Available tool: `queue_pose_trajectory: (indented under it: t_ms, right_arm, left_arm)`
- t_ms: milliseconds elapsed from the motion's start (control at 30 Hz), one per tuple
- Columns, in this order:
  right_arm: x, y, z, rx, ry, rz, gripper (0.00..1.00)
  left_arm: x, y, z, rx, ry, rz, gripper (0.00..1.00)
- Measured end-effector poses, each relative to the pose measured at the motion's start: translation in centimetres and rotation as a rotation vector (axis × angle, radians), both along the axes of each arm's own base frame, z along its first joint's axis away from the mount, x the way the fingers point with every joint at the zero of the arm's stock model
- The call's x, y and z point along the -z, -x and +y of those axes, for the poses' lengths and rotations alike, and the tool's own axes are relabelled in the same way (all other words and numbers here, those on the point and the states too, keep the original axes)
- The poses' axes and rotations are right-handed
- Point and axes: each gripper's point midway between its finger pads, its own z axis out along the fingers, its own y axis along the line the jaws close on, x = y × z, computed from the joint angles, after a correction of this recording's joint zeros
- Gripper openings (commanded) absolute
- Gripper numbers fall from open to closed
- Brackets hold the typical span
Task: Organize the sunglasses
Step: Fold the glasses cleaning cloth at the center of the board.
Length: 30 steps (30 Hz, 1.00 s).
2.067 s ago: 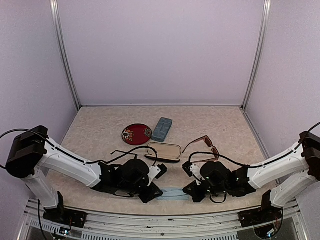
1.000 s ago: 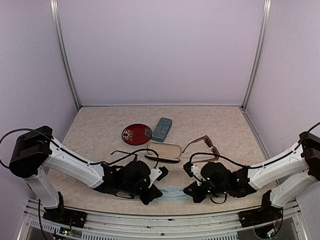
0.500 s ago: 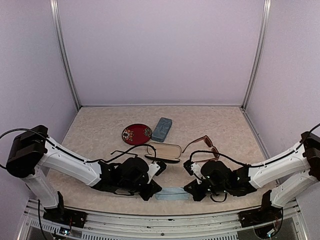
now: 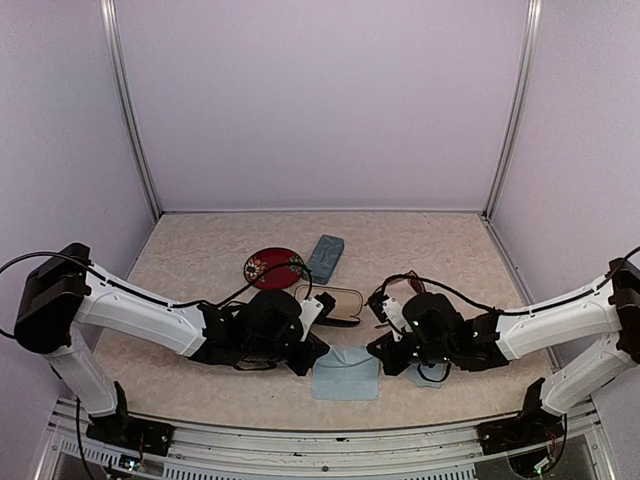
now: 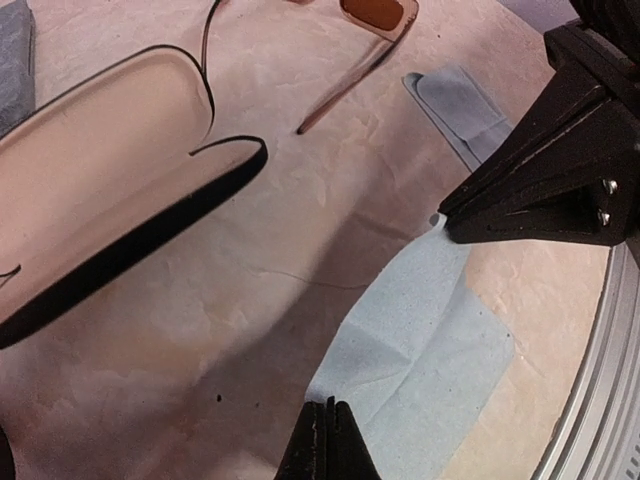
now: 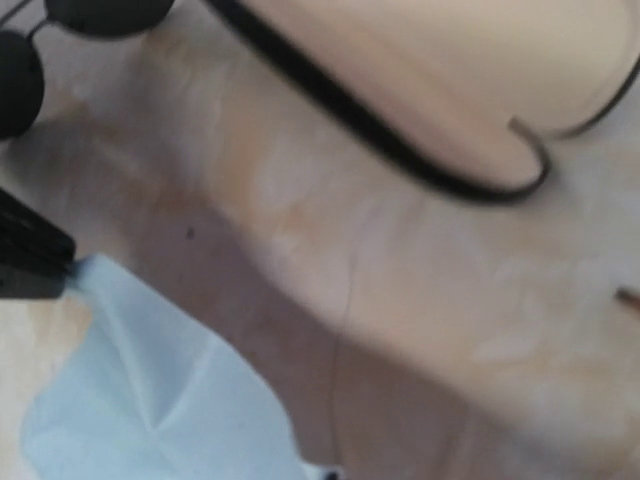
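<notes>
A light blue cloth (image 4: 345,373) (image 5: 425,345) (image 6: 150,400) is stretched between my two grippers. My left gripper (image 4: 318,352) (image 5: 327,418) is shut on its far-left corner. My right gripper (image 4: 378,353) (image 5: 445,215) (image 6: 330,476) is shut on the far-right corner. The reddish-brown sunglasses (image 5: 375,12) lie beyond the cloth and are mostly hidden behind the right arm in the top view. The thin black sunglasses (image 4: 255,366) (image 6: 105,12) lie under my left arm.
An open black case (image 4: 330,303) (image 5: 110,200) (image 6: 430,80) with a pale lining lies just beyond the grippers. Behind it are a red round disc (image 4: 272,266) and a blue-grey case (image 4: 324,257). A second small blue cloth (image 5: 455,100) lies by the right arm.
Both grippers have moved away from the table's near edge. The cloth, a narrow strip before, now shows as a wide square between them.
</notes>
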Motion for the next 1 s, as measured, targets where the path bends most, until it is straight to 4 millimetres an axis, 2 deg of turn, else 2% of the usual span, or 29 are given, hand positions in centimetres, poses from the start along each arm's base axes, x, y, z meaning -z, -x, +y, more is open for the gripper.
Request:
queue_pose_trajectory:
  t_ms: [167, 467, 1000]
  right_arm:
    - [-0.4, -1.3, 0.1, 0.002, 0.011, -0.027, 0.00]
    - [1.2, -1.0, 0.1, -0.028, 0.047, 0.000, 0.00]
    - [3.5, 1.5, -0.9, -0.088, 0.036, 0.085, 0.00]
  left_arm:
    - [-0.6, -1.5, -0.4, -0.031, 0.002, -0.025, 0.00]
    - [1.1, -1.7, 0.0, -0.034, -0.055, -0.020, 0.00]
    - [1.8, 0.8, -0.6, 0.010, -0.079, -0.031, 0.00]
